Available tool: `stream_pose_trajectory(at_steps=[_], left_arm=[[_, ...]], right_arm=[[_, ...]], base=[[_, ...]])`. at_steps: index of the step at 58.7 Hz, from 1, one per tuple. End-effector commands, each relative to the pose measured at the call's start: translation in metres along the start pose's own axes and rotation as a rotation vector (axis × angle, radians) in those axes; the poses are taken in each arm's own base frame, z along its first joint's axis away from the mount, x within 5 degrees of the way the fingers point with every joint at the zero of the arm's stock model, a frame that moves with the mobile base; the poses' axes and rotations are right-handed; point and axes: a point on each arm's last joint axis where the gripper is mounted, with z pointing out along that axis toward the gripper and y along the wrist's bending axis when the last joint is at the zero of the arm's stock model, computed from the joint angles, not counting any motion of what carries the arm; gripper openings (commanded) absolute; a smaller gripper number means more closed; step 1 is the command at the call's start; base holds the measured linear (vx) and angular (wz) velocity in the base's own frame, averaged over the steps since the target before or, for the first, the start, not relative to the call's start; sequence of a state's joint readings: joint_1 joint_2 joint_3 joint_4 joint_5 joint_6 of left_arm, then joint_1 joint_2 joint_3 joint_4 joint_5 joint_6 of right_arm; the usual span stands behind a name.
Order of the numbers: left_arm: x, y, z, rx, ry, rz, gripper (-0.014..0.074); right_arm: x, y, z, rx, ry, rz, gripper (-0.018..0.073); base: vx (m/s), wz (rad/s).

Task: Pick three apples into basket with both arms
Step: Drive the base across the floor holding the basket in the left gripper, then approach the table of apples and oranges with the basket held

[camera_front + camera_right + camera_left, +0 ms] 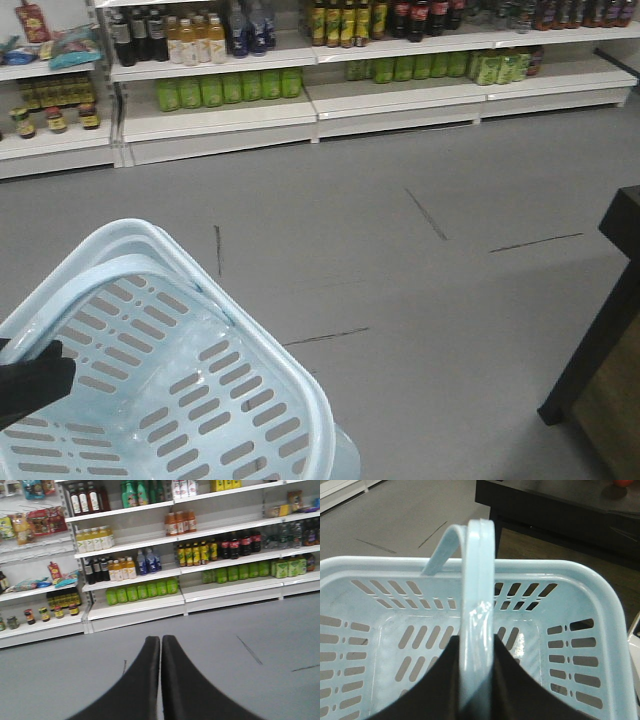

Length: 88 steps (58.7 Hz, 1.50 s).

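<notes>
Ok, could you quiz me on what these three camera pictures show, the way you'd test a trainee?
1. True or false: fruit shows inside the basket.
2. What are the left arm's fingers clamped on? A) a bottle B) the basket's handles C) nothing
3. Fill in: the right arm's fingers are ____ and point toward the drink shelves.

Key: 1 false, no fruit shows in it. 2 B. 3 shut, pressed together with nothing between them.
</notes>
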<state>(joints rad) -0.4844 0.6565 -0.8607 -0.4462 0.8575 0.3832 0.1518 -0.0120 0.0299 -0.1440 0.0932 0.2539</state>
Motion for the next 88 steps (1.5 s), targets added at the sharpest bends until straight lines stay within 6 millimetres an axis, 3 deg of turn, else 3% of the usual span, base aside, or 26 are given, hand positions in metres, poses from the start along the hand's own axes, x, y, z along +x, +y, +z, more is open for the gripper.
stream_pose_trajectory(at_steps=[1, 88], left_arm=[[-0.0161, -0.001, -0.0064, -0.008, -0.128, -0.022, -0.0006], [-0.0161, -0.001, -0.0064, -0.008, -0.128, -0.022, -0.0006]], right_arm=[[-0.0031, 0.0011, -0.0005, -0.014, -0.071, -0.019, -0.0005], [-0.0031, 0.0011, -0.0005, -0.014, -0.071, -0.019, -0.0005]], base=[[0.21, -0.51], [0.15, -0.57]])
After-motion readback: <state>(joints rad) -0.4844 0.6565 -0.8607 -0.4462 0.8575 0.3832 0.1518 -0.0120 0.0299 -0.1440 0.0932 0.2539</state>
